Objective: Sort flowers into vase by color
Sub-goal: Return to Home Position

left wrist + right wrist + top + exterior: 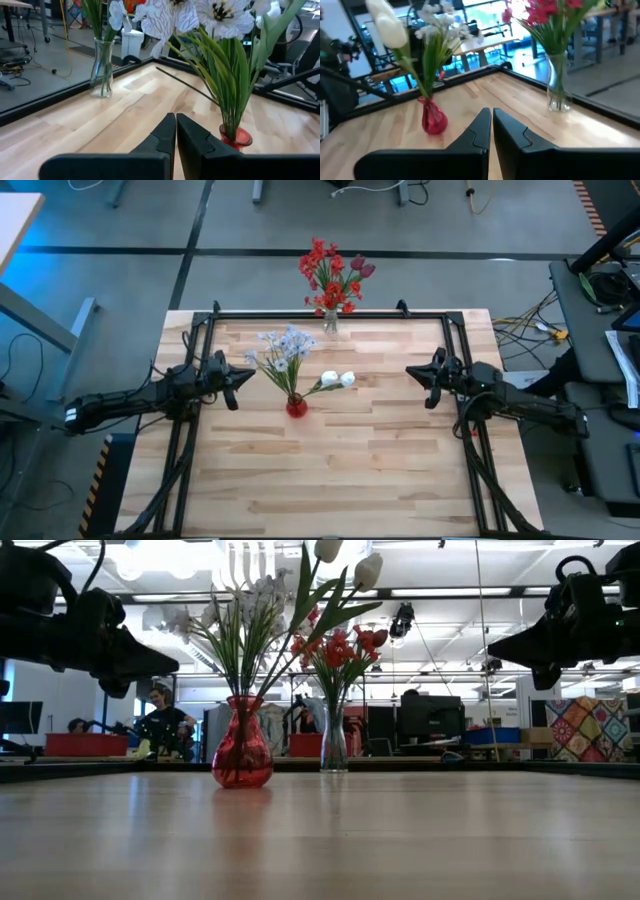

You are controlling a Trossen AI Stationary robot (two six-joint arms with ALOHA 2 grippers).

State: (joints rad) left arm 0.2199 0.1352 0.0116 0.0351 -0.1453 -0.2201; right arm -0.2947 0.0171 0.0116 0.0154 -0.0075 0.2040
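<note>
Left gripper [237,381]: mine, left-centre of the high view, over the left part of the table [350,480], tip aimed at the middle. Fingers pressed together, holding nothing.
Right gripper [414,374]: mine, right-centre of the high view, over the right part of the table, tip aimed at the middle. Fingers pressed together, also holding nothing.
Height: low view has both grippers hanging well above the wood, one in each upper corner of the frame.
Red vase [296,407]: upright on the table, just left of centre in the high view, between my two grippers and well apart from both.
In red vase: pale blue-white clusters [285,347] spread toward the upper left. Two white tulips [338,379] lean to the right.
Clear vase [329,322]: upright at top centre of the high view, at the table's far edge by the black frame [260,313].
In clear vase: red clusters [330,275], with two dark maroon tulips [362,268] on their right side.
Vase spacing: apart, not touching. In the low view the red one sits left of the clear one.
Background: a person [165,718] sits beyond the table, left-middle of the low view.
</note>
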